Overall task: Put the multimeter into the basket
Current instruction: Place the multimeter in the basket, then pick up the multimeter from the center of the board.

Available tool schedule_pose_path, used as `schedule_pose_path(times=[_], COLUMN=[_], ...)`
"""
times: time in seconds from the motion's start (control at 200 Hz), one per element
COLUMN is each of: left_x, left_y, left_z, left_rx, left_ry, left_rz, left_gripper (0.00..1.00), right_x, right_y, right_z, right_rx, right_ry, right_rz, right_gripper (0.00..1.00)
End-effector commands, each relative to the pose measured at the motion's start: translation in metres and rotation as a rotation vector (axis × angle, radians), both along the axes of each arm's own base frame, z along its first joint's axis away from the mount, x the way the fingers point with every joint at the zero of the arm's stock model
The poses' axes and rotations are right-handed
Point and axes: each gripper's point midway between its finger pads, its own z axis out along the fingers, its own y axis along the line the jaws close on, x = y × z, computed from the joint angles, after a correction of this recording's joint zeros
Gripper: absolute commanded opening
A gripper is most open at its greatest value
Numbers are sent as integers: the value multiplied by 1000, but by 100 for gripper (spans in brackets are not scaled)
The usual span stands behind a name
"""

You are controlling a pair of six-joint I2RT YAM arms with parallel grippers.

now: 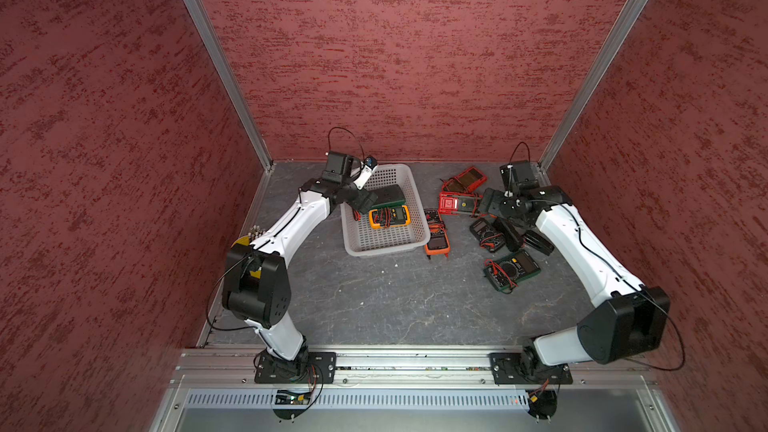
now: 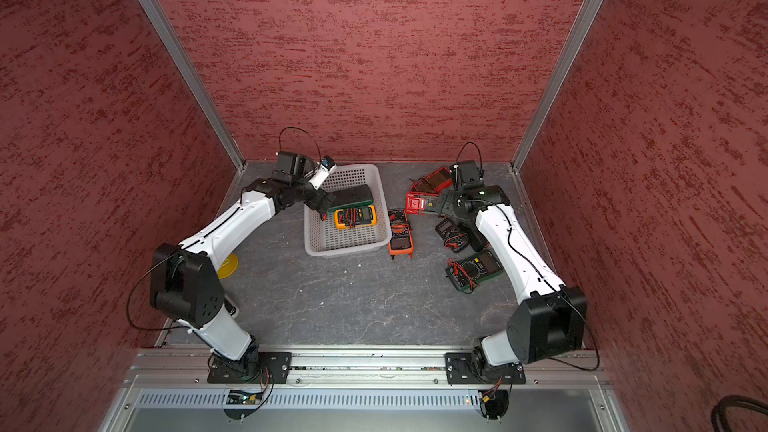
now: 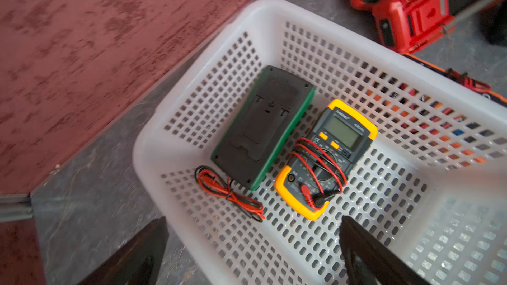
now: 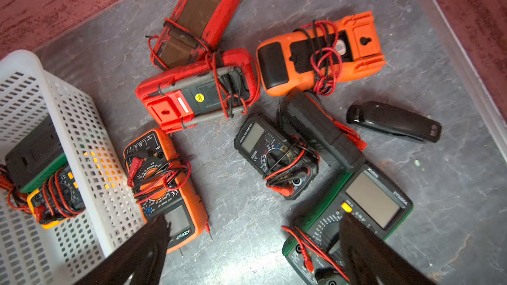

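Observation:
The white basket (image 1: 390, 249) (image 2: 345, 249) (image 3: 148, 143) stands at the back middle. In it lie a yellow multimeter (image 1: 389, 216) (image 3: 326, 157) and a green one face down (image 3: 260, 124). My left gripper (image 1: 360, 201) (image 3: 253, 220) hangs open over the basket's left rim, holding nothing. Several multimeters lie on the table to the right: red (image 1: 453, 202) (image 4: 197, 94), orange (image 1: 435, 234) (image 4: 164, 185), black (image 4: 274, 154), green (image 1: 511, 270) (image 4: 362, 209). My right gripper (image 1: 480, 203) (image 4: 253, 219) hovers open above them, empty.
A second red multimeter (image 4: 200, 15), a face-down orange one (image 4: 321, 53) and a black clip-like piece (image 4: 395, 122) lie near the back right corner. A yellow cup (image 2: 228, 265) sits by the left arm. Red walls close three sides.

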Motion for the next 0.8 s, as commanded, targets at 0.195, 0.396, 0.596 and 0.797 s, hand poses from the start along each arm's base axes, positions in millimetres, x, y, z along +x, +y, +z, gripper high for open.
schedule_pose_path(times=[0.195, 0.396, 0.596, 0.797], left_x=[-9, -7, -5, -7], left_y=[23, 39, 62, 68], left_z=[28, 21, 22, 22], left_rx=[-258, -375, -453, -502], left_ry=[8, 37, 56, 63], left_rz=[333, 473, 586, 651], left_gripper=[100, 100, 100, 100], right_x=[-4, -12, -10, -1], right_y=[22, 26, 48, 73], right_z=[-10, -23, -42, -60], right_rx=[15, -6, 5, -16], right_ry=[74, 124, 178, 241], right_rz=[112, 164, 259, 360], right_gripper=[99, 99, 99, 99])
